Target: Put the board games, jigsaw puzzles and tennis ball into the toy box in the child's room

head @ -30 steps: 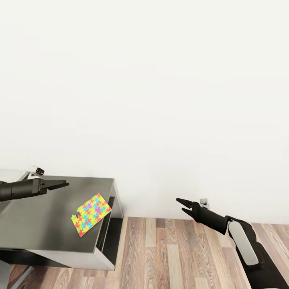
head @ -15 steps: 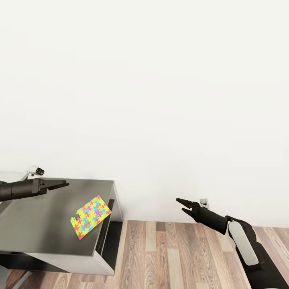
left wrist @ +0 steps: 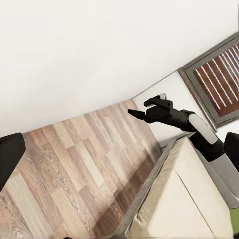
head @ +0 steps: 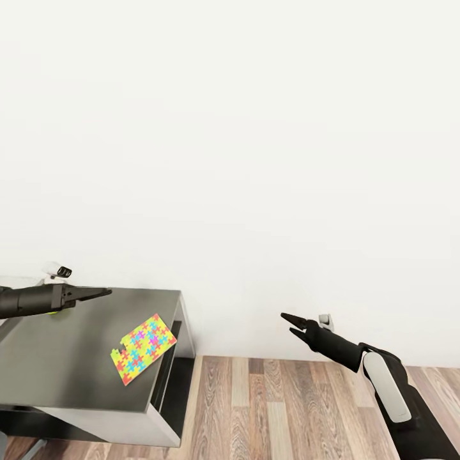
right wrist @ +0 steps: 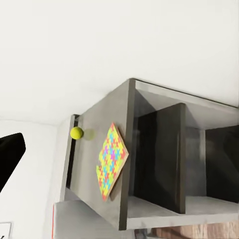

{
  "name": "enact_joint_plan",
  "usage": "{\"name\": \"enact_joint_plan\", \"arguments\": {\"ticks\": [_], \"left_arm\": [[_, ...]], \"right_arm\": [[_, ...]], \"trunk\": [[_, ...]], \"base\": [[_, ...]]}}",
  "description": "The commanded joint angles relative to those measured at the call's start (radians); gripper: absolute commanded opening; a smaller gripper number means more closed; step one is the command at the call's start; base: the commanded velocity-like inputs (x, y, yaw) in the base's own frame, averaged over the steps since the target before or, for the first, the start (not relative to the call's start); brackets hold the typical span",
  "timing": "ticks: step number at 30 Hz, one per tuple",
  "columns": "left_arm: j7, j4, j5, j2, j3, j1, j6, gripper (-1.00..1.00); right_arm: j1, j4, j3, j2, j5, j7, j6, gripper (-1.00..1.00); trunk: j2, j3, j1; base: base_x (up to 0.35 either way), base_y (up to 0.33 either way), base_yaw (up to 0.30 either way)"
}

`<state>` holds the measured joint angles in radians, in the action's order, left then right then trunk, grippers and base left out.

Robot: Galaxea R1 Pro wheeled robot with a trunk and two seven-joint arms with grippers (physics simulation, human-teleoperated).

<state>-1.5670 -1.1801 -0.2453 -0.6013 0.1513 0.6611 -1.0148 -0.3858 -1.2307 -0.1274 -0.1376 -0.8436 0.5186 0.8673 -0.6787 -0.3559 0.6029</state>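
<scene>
A bright multicoloured jigsaw puzzle (head: 144, 348) lies flat and askew near the front corner of the table's (head: 57, 358) dark grey end section, a small yellow-green tennis ball (right wrist: 76, 133) resting well apart

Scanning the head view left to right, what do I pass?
Left gripper over the dark table → jigsaw puzzle near the table's right edge → bare wooden floor → right gripper, fingers slightly apart.
</scene>
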Motion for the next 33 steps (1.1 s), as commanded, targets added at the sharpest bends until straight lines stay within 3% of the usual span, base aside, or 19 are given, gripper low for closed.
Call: {"name": "enact_joint_plan", "arguments": {"ticks": [1, 12, 26, 33], "left_arm": [[-0.004, -0.014, -0.002, 0.000, -0.001, -0.006, -0.012, 1.00], [-0.004, -0.145, -0.089, -0.001, -0.002, -0.072, -0.029, 1.00], [-0.004, -0.162, -0.106, 0.009, -0.017, -0.098, -0.031, 1.00], [-0.004, -0.162, -0.107, 0.009, -0.026, -0.108, -0.031, 1.00]], "right_arm": [[-0.001, 0.000, -0.001, 0.000, 0.002, 0.005, 0.004, 1.00], [-0.001, -0.001, 0.000, 0.001, 0.008, 0.012, -0.009, 1.00], [0.000, 0.001, 0.001, 0.001, 0.011, 0.012, -0.030, 1.00], [-0.001, 0.001, 0.027, 0.001, 0.013, 0.012, -0.052, 1.00]], "trunk": [[-0.008, -0.003, 0.004], [-0.085, -0.019, 0.046], [-0.183, -0.040, 0.100], [-0.232, -0.050, 0.127]], "base": [[0.000, 0.000, 0.000], [0.000, 0.000, 0.000], [0.000, 0.000, 0.000], [0.000, 0.000, 0.000]]}}
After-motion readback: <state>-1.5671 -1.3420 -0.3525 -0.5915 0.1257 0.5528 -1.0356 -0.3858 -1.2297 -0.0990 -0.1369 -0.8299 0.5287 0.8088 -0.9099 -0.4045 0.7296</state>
